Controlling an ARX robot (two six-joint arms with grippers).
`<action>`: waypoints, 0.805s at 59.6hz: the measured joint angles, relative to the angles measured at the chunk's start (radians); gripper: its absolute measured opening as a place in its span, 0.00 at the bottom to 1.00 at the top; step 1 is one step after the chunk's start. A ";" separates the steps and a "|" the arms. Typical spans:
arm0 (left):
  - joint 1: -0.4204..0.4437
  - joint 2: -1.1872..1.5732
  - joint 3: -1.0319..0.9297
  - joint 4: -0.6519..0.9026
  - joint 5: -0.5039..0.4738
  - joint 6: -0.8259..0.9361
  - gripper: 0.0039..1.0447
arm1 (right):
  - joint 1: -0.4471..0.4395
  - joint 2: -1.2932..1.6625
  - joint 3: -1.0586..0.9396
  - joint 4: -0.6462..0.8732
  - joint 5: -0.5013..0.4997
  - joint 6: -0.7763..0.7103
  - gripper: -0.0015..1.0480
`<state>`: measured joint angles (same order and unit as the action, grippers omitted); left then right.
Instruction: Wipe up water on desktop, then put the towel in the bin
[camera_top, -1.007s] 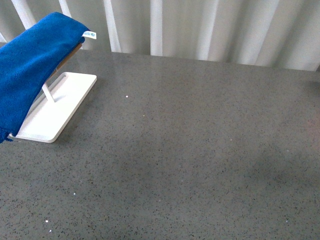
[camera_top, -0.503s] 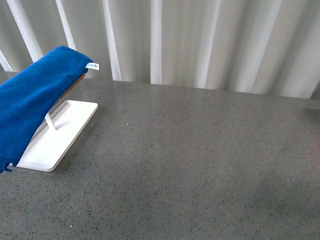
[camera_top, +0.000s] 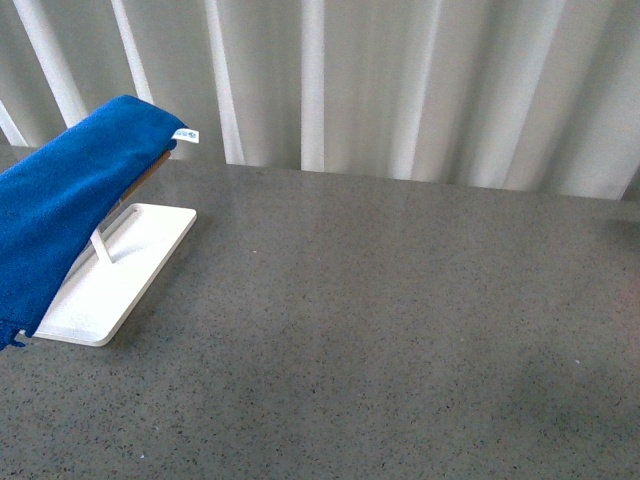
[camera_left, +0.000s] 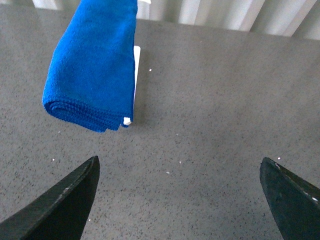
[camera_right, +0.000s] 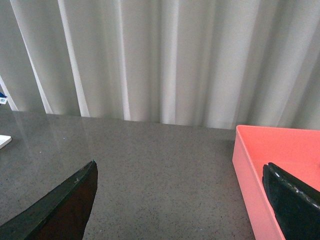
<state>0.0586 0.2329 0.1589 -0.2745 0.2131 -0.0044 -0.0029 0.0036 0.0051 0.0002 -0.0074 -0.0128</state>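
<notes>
Pale curtain (camera_top: 400, 90) backing speckled grey desktop (camera_top: 400, 330). Towel (camera_top: 70, 220) hanging folded over white rack (camera_top: 120, 270), far left, off surface. Am holding left gripper (camera_left: 178, 160) wide, empty, facing it. Right gripper (camera_right: 179, 164) also spread, empty, near pink bin (camera_right: 280, 165). Judging towel soft, light, floppy; am favouring pinch on lower folded edge.

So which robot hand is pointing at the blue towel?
The left gripper: its wrist camera shows the towel straight ahead, between its open jaws. The right gripper faces the pink bin instead.
</notes>
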 joint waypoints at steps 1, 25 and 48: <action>-0.001 0.010 0.005 0.009 -0.001 0.000 0.94 | 0.000 0.000 0.000 0.000 0.000 0.000 0.93; -0.072 0.874 0.533 0.409 -0.087 0.120 0.94 | 0.000 0.000 0.000 0.000 0.000 0.000 0.93; 0.007 1.629 1.348 -0.051 -0.209 0.334 0.94 | 0.000 0.000 0.000 0.000 0.000 0.000 0.93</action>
<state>0.0658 1.8622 1.5070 -0.3260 0.0040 0.3298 -0.0029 0.0036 0.0051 0.0002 -0.0078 -0.0128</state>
